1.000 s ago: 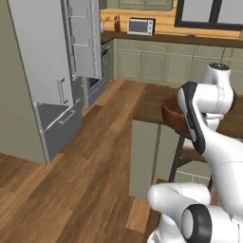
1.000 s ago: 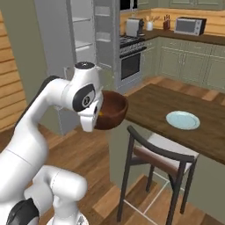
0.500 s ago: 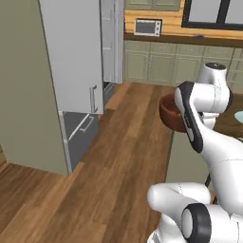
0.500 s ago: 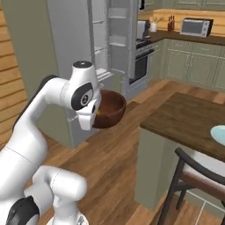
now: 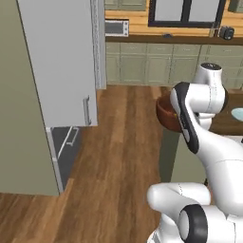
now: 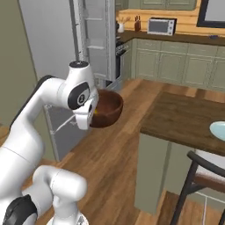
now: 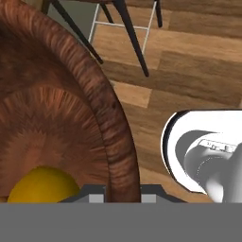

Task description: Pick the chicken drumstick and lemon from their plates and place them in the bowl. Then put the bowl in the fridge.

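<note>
My gripper is shut on the rim of the dark reddish-brown bowl and carries it in the air at chest height. The lemon lies yellow at the bottom of the bowl. The chicken drumstick is hidden from view. From the right base view the bowl hangs beside the hand, away from the island. The bowl shows past the arm in the left base view. The grey fridge stands ahead with its door swung open and white shelves showing. A light blue plate rests on the island.
The wooden island counter is to my right, with a dark-framed chair at its near side. The fridge's lower drawer is shut. Green-grey cabinets and a microwave line the back wall. Wooden floor lies between me and the fridge.
The whole scene has shifted: the base has moved away from the island toward the fridge, which now looms larger at left. The bowl stays in the shut gripper.
</note>
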Motion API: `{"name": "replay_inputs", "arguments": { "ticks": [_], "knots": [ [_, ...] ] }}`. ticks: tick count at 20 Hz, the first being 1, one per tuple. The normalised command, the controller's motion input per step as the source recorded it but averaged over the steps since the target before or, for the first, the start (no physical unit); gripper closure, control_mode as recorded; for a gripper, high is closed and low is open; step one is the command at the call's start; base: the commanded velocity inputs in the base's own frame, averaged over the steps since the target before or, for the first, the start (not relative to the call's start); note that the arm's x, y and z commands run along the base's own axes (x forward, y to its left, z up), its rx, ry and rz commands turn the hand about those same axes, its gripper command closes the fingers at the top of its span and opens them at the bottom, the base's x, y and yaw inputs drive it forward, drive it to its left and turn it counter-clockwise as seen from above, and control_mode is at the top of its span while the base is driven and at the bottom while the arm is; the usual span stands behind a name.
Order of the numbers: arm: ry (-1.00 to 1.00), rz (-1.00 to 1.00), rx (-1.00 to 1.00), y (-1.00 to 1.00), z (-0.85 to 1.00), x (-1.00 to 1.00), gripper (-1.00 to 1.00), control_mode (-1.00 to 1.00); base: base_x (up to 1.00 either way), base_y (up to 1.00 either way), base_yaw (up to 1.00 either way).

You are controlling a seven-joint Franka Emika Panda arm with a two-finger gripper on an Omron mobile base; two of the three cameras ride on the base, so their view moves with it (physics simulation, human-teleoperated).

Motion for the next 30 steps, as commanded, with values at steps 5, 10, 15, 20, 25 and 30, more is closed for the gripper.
{"name": "replay_inputs", "arguments": {
  "ticks": [5,10,15,20,25,30],
  "knots": [
    [0.0,0.0,0.0,0.0,0.0,0.0,1.0,1.0,0.78,0.35,-0.33],
    [0.0,0.0,0.0,0.0,0.0,0.0,1.0,1.0,0.6,0.57,-0.23],
    [0.0,0.0,0.0,0.0,0.0,0.0,1.0,1.0,0.56,0.52,-0.21],
    [0.0,0.0,0.0,0.0,0.0,0.0,1.0,1.0,0.72,-0.03,0.0],
    [0.0,0.0,0.0,0.0,0.0,0.0,1.0,1.0,0.82,0.02,-0.01],
    [0.0,0.0,0.0,0.0,0.0,0.0,1.0,1.0,0.81,0.0,-0.01]
  ]
}}
